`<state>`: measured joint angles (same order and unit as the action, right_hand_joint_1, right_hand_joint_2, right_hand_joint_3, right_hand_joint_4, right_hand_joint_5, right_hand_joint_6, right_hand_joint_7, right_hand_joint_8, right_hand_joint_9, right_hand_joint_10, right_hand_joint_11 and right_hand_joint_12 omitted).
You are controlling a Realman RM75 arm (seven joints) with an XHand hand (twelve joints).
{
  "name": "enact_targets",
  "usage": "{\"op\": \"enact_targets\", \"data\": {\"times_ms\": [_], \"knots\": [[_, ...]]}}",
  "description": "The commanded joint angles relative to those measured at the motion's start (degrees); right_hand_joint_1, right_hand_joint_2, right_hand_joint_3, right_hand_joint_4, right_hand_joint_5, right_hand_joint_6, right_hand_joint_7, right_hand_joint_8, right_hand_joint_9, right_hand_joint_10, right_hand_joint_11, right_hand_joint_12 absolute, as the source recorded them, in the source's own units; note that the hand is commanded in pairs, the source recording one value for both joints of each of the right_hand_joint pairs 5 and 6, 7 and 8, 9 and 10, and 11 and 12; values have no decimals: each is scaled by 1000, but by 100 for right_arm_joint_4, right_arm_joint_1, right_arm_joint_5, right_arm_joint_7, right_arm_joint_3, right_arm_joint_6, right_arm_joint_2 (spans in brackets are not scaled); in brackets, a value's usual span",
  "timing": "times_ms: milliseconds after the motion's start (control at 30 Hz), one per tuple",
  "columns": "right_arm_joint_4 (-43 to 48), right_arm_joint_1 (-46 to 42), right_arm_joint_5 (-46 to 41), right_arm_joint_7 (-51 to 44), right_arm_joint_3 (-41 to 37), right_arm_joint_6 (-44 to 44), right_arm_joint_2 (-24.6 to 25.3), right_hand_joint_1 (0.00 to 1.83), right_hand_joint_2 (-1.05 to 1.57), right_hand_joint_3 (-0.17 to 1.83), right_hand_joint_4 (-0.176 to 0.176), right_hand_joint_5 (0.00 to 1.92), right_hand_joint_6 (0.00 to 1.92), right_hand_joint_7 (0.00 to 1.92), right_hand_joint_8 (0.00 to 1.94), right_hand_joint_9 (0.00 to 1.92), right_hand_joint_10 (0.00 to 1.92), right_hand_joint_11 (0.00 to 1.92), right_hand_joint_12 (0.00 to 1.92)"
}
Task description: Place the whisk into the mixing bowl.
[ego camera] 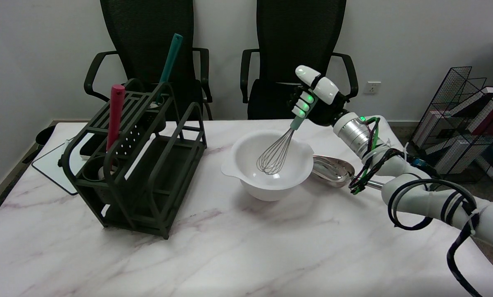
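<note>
One whisk is held by the robot hand, whose fingers are closed round the pale green handle at its top end; the hand is raised above the far right rim of the bowl, and the whisk hangs down and to the left from it. Its long axis is tilted, the handle pointing up and right towards the hand, the wire head pointing down and left into the bowl; the wire loops are seen inside the bowl, low against its inner wall, though whether they touch the bottom cannot be told. The head is formed of thin, shiny metal wires bowed into a balloon shape; the handle is slim and smooth. The bowl is white, round, smooth and matt, with a flared rim that widens to a lip on its left side; it stands on the worktop, which is pale marble-patterned with faint pinkish veins. Just beside the bowl, on its right, a polished metal spoon is laid, its scoop mirror-bright. Well to the left a dark green slatted rack stands; a red handle and a teal handle are held upright in it.
</note>
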<state>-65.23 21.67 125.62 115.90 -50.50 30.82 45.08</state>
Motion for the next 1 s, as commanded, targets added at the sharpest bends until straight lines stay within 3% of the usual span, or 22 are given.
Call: {"op": "enact_targets", "data": {"times_ms": [33,667,767,1000], "knots": [[674,357,216,295,478,-32,60,1109,1391,421,0,1920,1920,1920,1920,1920,1920,1920,1920],[1073,348,176,295,478,-16,332,1048,1438,435,0,1920,1920,1920,1920,1920,1920,1879,1879],[1058,348,168,295,478,-16,332,1005,1502,429,0,1920,1920,1902,1902,1851,1851,1763,1763],[1034,292,168,295,478,-16,356,1032,1297,494,0,1920,1920,1623,1623,1538,1538,1354,1354]]}}
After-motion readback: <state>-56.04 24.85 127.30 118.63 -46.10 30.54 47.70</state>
